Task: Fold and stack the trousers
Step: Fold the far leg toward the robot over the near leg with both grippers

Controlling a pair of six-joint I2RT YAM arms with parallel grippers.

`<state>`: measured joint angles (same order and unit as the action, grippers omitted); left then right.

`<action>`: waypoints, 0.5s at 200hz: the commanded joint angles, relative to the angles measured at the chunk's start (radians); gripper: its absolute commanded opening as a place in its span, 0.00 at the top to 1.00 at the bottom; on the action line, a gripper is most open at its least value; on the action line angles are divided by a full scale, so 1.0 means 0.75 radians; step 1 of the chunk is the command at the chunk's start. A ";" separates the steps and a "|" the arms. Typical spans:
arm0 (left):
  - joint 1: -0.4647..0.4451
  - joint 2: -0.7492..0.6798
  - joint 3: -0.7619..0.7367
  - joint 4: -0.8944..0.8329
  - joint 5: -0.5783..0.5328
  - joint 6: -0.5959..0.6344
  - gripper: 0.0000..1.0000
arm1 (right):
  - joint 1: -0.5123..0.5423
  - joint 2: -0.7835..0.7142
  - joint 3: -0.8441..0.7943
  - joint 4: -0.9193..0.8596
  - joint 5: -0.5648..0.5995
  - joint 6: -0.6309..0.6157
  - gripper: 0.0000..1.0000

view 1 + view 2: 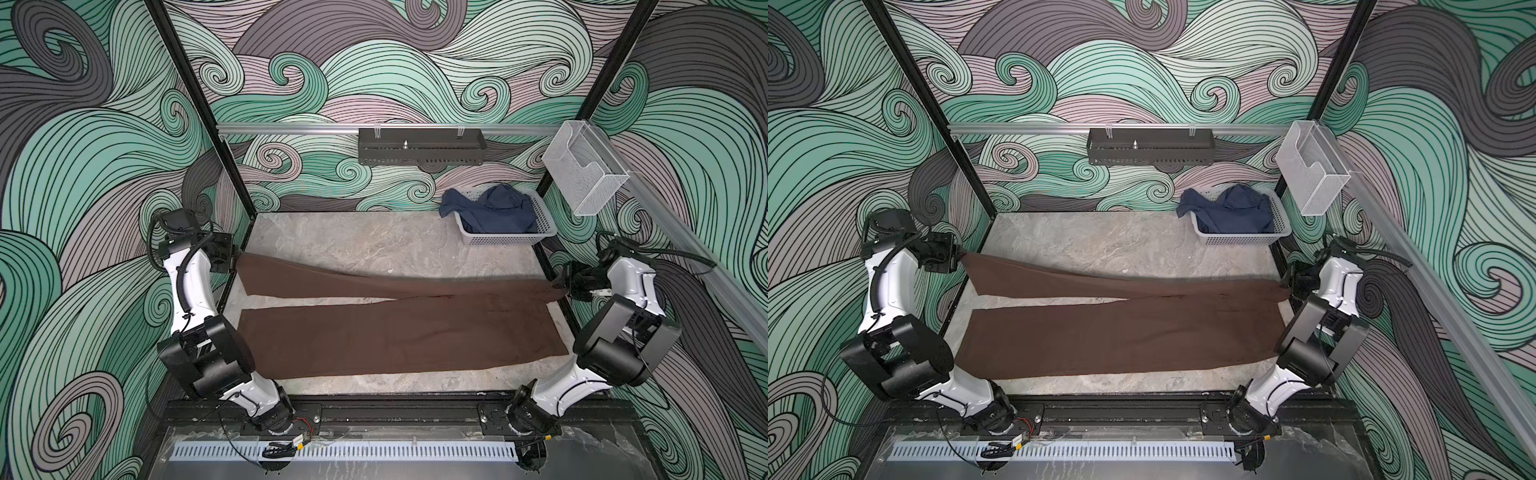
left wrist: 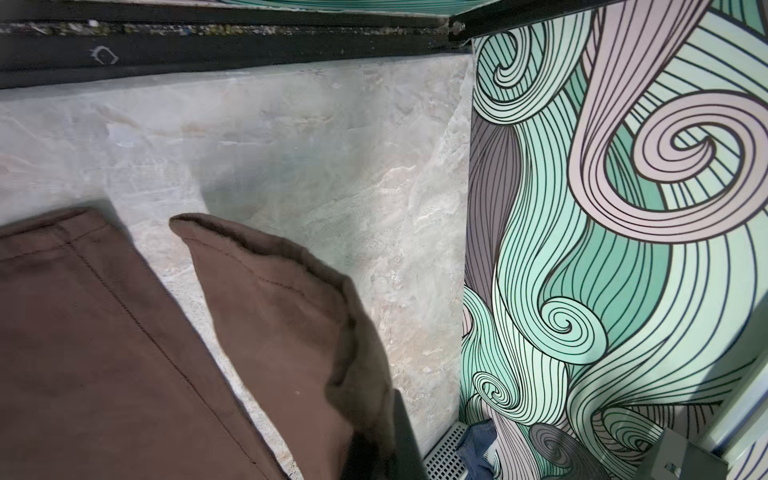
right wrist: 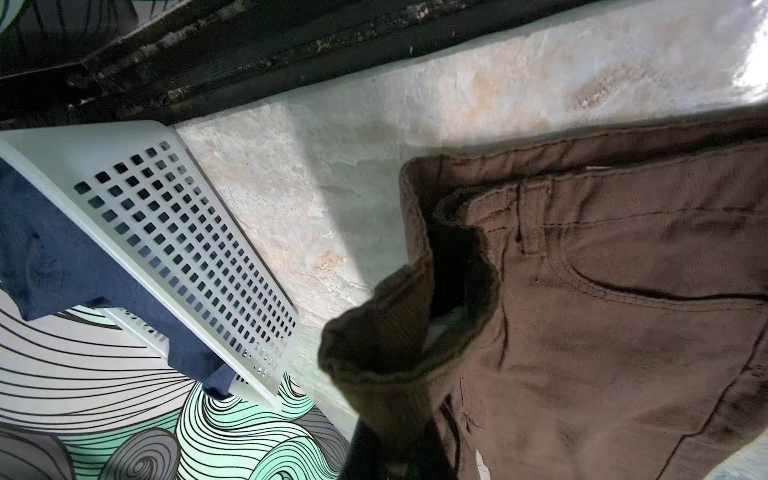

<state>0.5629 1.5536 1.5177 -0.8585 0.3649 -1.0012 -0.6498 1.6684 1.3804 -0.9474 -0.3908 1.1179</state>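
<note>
The trousers (image 1: 395, 332) lie spread across the marbled surface (image 1: 374, 241), reaching almost from one side edge to the other. The waist is at the right and both leg ends are at the left. The near leg lies flat on the surface. The far leg is raised along its far edge and pulled into a taut line between the two arms, casting a shadow on the surface behind it. A narrow wedge of bare surface shows between the two legs toward the left.

The left gripper (image 1: 232, 259) is clenched on the far corner of the far leg's hem (image 2: 257, 253), at the left edge of the surface. In the left wrist view that hem hangs lifted and curled, while the near leg's hem rests flat beside it. The right gripper (image 1: 559, 286) is clenched on the far corner of the waistband (image 3: 415, 361), at the right edge of the surface. In the right wrist view the waistband bunches up toward the camera, and a belt loop and a pocket seam show on the flatter cloth beside it.

At the far right corner of the surface stands a pale perforated basket (image 1: 505, 239), well apart from the trousers. A navy-blue garment (image 1: 494, 212) lies crumpled in it, with one part draped over its left rim.
</note>
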 commanded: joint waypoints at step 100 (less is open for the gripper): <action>0.102 -0.165 0.015 -0.157 -0.228 0.052 1.00 | -0.080 -0.329 -0.153 -0.165 0.061 -0.157 1.00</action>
<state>0.6106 1.4807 1.5574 -0.9699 0.2642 -0.9821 -0.6994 1.4597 1.3159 -1.0512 -0.3897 1.0290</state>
